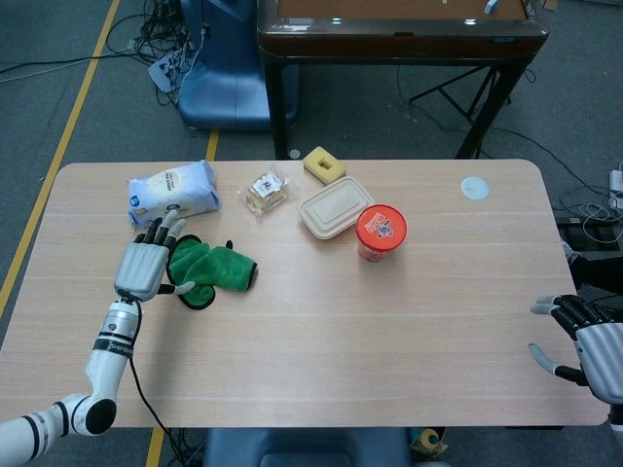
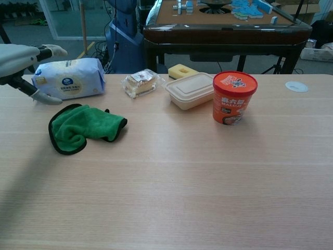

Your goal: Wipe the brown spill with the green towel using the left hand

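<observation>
My table (image 1: pixel 292 341) is light wood with round corners. A green towel (image 1: pixel 212 269) lies on it in a bunched heap with a dark edge, at about 9 o'clock from the middle. A white and blue soft pack (image 1: pixel 173 193) lies at 10 o'clock, near the far edge. A small snack in a clear wrapper (image 1: pixel 266 190) lies at 11 o'clock. A yellow sponge (image 1: pixel 324 164) sits at 12 o'clock, right by the far edge. A closed tan food box (image 1: pixel 336 206) lies just beside it, toward me. A red noodle cup (image 1: pixel 381 232) stands upright at 1 o'clock, just beside the box. A small white round sticker (image 1: pixel 474 188) lies at 2 o'clock, well apart from the rest.
</observation>
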Motion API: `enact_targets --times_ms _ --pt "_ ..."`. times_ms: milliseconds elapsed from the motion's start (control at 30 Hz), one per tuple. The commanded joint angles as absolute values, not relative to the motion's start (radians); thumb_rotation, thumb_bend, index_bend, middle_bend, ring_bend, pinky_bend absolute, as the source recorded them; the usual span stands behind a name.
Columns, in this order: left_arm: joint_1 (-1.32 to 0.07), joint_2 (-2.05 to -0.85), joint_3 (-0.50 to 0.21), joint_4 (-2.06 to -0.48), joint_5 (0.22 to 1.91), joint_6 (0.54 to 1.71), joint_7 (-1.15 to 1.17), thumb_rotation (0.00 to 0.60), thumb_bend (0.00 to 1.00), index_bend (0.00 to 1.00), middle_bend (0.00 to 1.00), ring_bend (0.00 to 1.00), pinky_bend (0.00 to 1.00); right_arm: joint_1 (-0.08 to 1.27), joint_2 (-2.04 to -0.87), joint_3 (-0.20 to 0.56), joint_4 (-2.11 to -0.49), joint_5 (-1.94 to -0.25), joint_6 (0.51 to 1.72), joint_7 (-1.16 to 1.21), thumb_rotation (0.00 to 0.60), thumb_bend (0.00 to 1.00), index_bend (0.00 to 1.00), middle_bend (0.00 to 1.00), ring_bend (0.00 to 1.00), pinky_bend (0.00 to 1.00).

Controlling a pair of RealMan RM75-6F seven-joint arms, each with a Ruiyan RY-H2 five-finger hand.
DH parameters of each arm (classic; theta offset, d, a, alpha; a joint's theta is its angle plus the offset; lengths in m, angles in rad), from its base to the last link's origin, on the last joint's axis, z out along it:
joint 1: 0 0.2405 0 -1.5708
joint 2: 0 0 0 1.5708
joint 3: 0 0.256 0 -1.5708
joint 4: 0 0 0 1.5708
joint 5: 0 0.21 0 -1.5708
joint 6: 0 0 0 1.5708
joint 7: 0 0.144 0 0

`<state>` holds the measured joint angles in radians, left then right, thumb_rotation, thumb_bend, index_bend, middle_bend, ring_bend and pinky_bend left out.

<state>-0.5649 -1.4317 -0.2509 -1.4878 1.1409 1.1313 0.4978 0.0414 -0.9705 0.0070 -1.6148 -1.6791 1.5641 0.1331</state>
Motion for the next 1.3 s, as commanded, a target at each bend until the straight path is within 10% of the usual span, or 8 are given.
enact_targets --times_ms 33,833,1300 --pt "-0.491 -1.382 -0.189 -1.537 1.212 1.219 0.441 0.6 0.07 0.0 0.0 0.0 0.25 0.051 -0.973 0.003 -1.612 -1.684 1.549 0.133 0.6 0.33 0.34 0.32 0.25 0.32" --pt "-0.118 -1.257 0.02 -1.669 1.428 1.643 0.34 0.6 0.07 0.03 0.01 0.03 0.25 0.103 -1.018 -0.028 -1.589 -1.76 1.51 0.135 0.6 0.33 0.34 0.33 0.25 0.32" --pt "-0.044 -1.265 0.053 -1.681 1.497 1.673 0.354 0.6 0.07 0.04 0.02 0.04 0.25 0.116 -1.035 -0.036 -1.594 -1.771 1.509 0.122 0.6 0.33 0.34 0.33 0.25 0.32"
